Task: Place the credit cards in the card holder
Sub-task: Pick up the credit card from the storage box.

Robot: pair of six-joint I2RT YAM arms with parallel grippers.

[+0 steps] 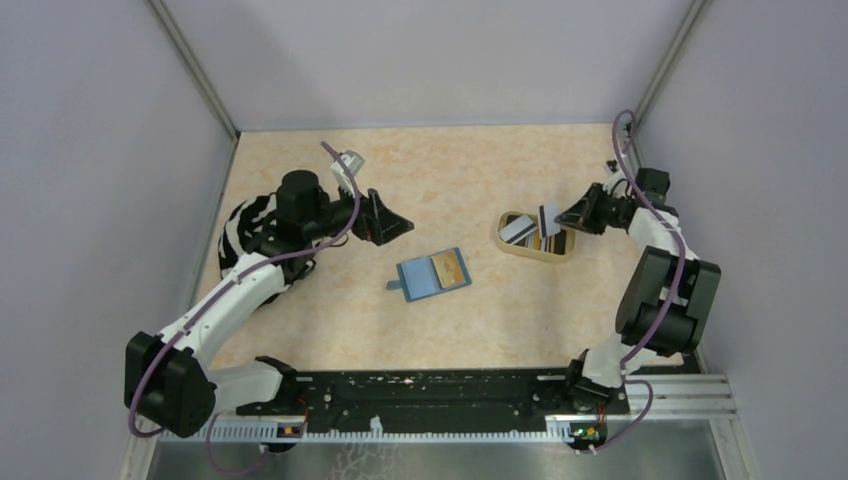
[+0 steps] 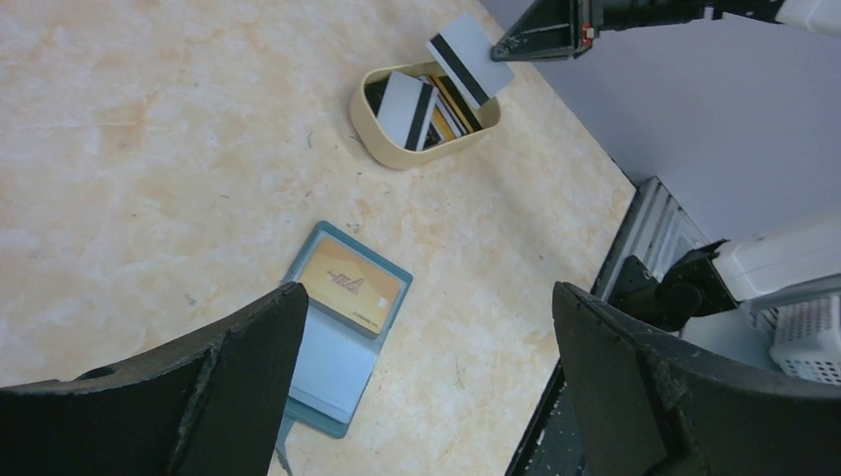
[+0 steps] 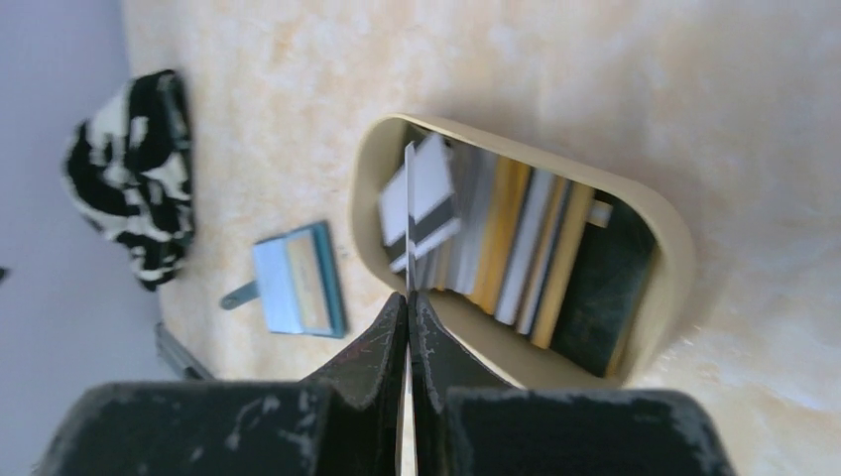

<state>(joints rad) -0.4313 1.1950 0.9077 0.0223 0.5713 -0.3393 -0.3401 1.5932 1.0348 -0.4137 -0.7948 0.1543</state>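
The credit cards (image 1: 530,237) are stacked mostly on edge inside the beige oval tray (image 1: 530,257), which stands on the marbled table (image 1: 480,160). The stack shows white, gold-orange and dark cards, several with a black stripe.

One white card with a dark stripe (image 1: 549,220) is pinched by the right gripper (image 1: 565,217). Its fingers are closed flat on the card's upper edge. In the right wrist view this card appears edge-on, upright over the tray's left end. Whether it touches the cards beneath cannot be determined.

The card holder (image 1: 433,273) lies open and flat on the table to the left of the tray, slightly nearer the arm bases and apart from the tray. Its teal cover faces down and its lighter blue inside faces up. The snap tab (image 1: 392,287) projects from the side away from the tray. One gold-orange card (image 1: 448,268) lies on the holder's half nearer the tray. The other half is bare.

The left gripper (image 1: 395,228) is positioned left of the tray, farther from it than the holder. Its jaws are spread wide with nothing between them. In the left wrist view the holder and the tray both appear between its fingers.

A black-and-white patterned cloth (image 1: 238,235) lies at the table's left edge, well apart from the tray.
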